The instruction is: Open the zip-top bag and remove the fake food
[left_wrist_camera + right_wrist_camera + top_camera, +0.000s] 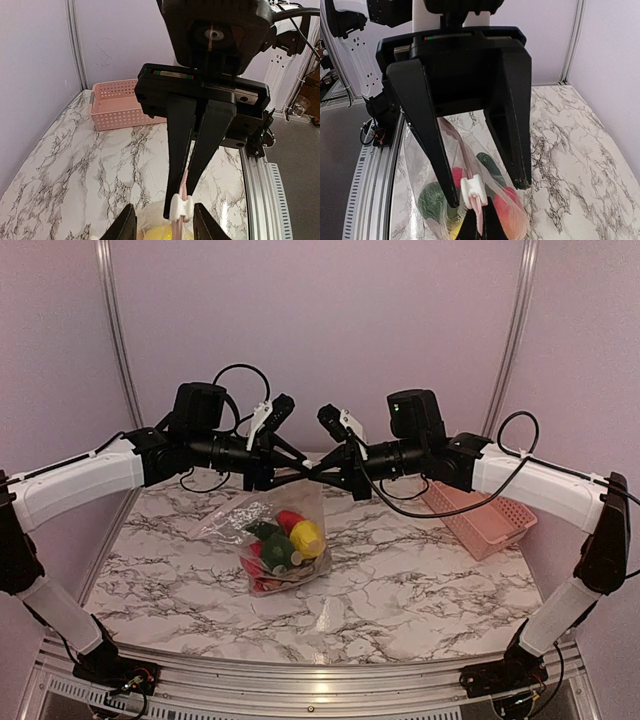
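We see a pink perforated plastic basket [482,521] sitting at the far right of the white, grey-veined marble tabletop [420,590], angled to its edge. Pale lilac walls [320,320] stand behind, a silver metal post [115,330] rises far left, and an aluminium rail [300,685] runs along the near edge.

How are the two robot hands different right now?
The right gripper is shut, pinching the pink top strip of the zip-top bag; the left gripper is open. The right gripper's fingers are pressed close together, while the left gripper's fingers stand apart, one on either side of the white slider. Both are black, and they meet over the bag of fake food.
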